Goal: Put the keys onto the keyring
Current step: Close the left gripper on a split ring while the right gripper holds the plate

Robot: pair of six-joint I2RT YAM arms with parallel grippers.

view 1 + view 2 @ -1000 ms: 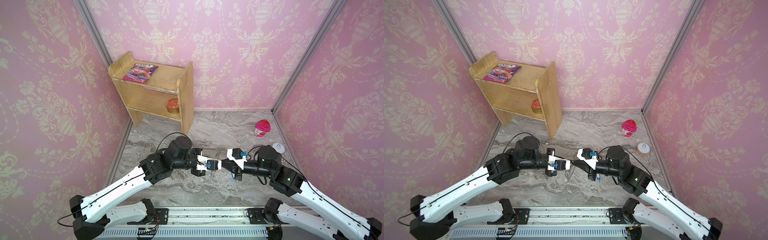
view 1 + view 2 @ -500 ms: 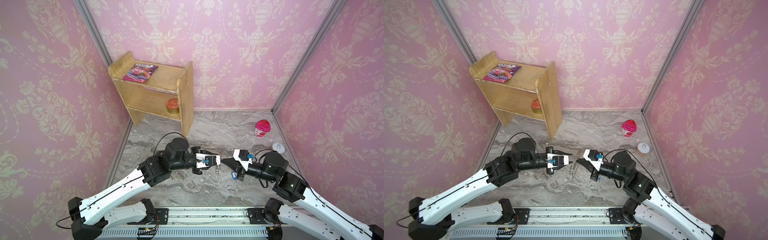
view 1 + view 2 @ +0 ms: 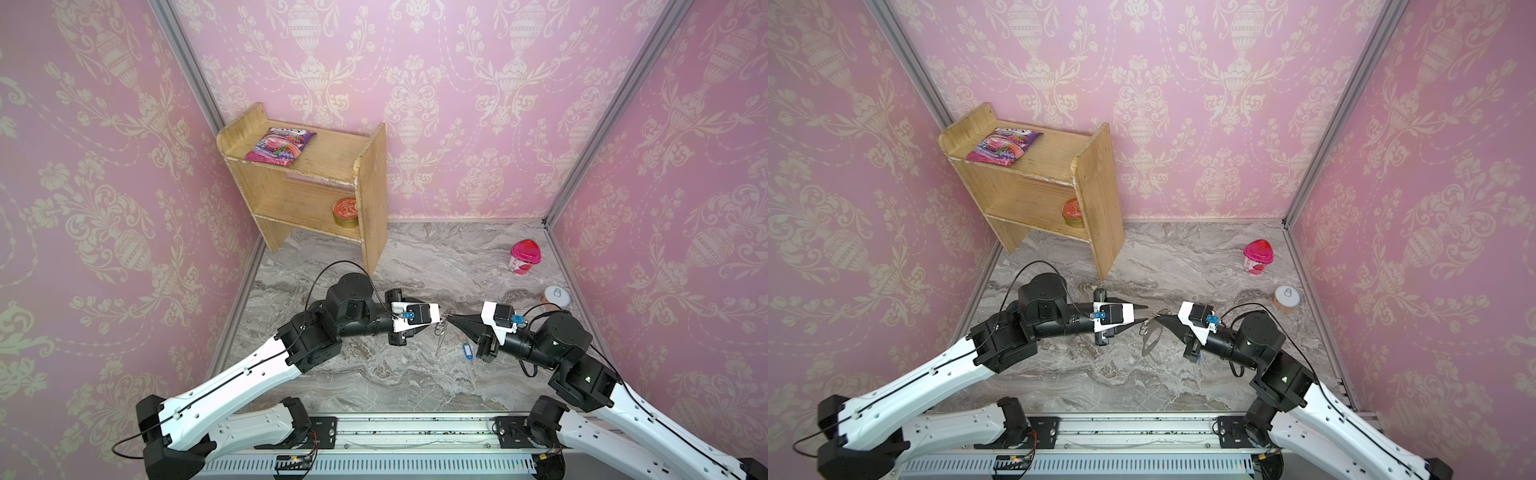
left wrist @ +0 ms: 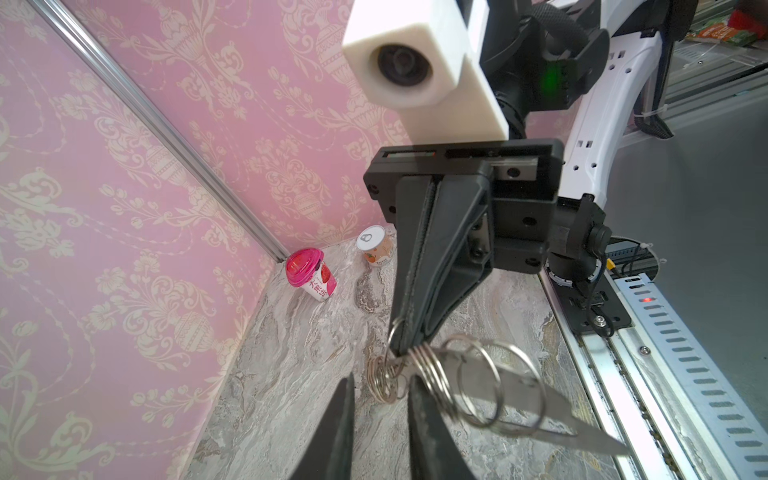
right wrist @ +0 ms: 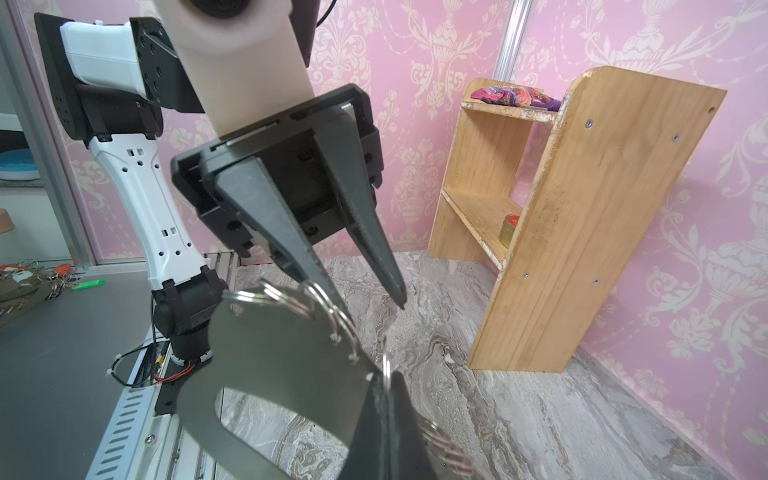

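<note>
My right gripper [image 3: 449, 319] is shut on one small ring of the keyring [image 5: 282, 353], a flat grey plate with a handle slot. The plate hangs edge-on below the tips [image 3: 1152, 337], above the marble table. The keys, with their blue tag [image 3: 468, 352], lie on the table under the right gripper and touch neither gripper. My left gripper [image 3: 1145, 313] faces the right one tip to tip. It stands open by a narrow gap [image 4: 382, 380] with nothing in it, one finger [image 4: 432, 432] against the plate's row of rings [image 4: 432, 374].
A wooden shelf [image 3: 316, 174] stands at the back left with a snack pouch [image 3: 278, 143] on top and a round tin [image 3: 347, 212] on its lower board. A pink-lidded cup [image 3: 524, 257] and a small can [image 3: 556, 296] stand near the right wall.
The left gripper has gone from shut to open and moved up. The right gripper drew back to the right with the keyring. The blue-tagged keys stayed in place.
</note>
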